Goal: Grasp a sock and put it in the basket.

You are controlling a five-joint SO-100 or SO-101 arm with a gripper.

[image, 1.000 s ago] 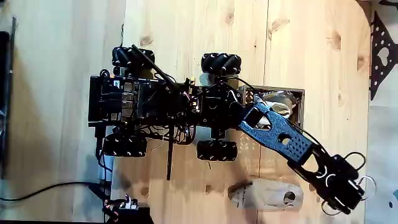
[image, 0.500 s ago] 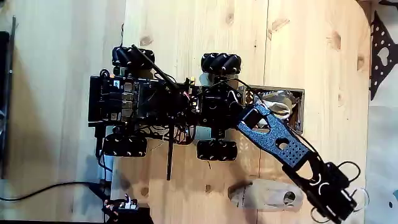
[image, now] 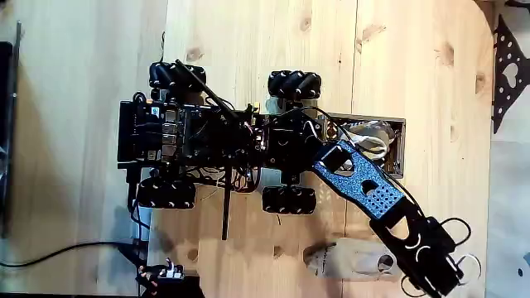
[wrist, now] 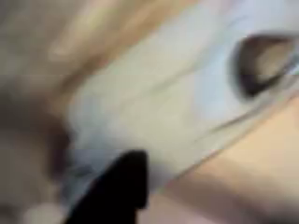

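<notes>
A blurred wrist view shows the pale sock (wrist: 177, 103) close up with its dark-ringed spot at upper right, and a dark gripper finger (wrist: 117, 191) rising from the bottom edge; whether the gripper is wide or narrow cannot be told. In the fixed view, the sock (image: 352, 259) lies on the wooden bench (image: 248, 50) near the bottom edge, its right end hidden under the arm's wrist (image: 426, 252). The basket (image: 396, 136), partly covered by the blue arm (image: 364, 190), holds pale cloth that is hard to make out.

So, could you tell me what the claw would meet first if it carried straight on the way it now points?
Most likely the sock: the blurred wrist view has it right ahead of the dark claw tip, and in the fixed view the arm hangs over the sock. How far off it is, I cannot tell.
</notes>
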